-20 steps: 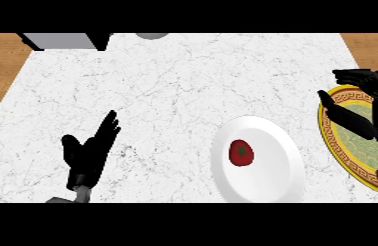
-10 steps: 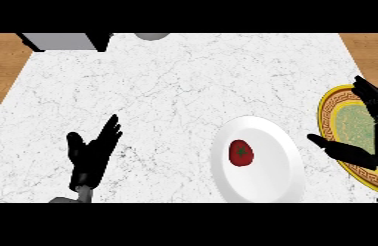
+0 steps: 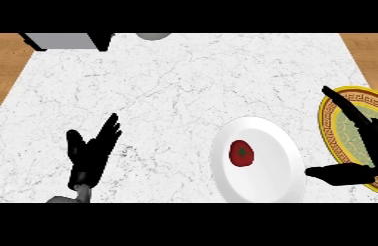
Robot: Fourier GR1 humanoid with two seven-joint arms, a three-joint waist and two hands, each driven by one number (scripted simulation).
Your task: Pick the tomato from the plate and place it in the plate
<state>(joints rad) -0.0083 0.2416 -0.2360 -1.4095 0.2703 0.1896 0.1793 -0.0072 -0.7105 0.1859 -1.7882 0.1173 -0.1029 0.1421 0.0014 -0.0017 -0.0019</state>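
We are looking at a kitchen, and several things are showing it. A white marble counter top (image 3: 184,90) is filling most of the view, and a wooden floor (image 3: 11,65) is appearing past its left and right edges. On the right side two plates are lying: a white plate (image 3: 280,175) that is carrying a red tomato (image 3: 241,153), and just beside it a patterned plate with a gold rim (image 3: 328,115). At the far left a grey appliance (image 3: 63,40) is standing.
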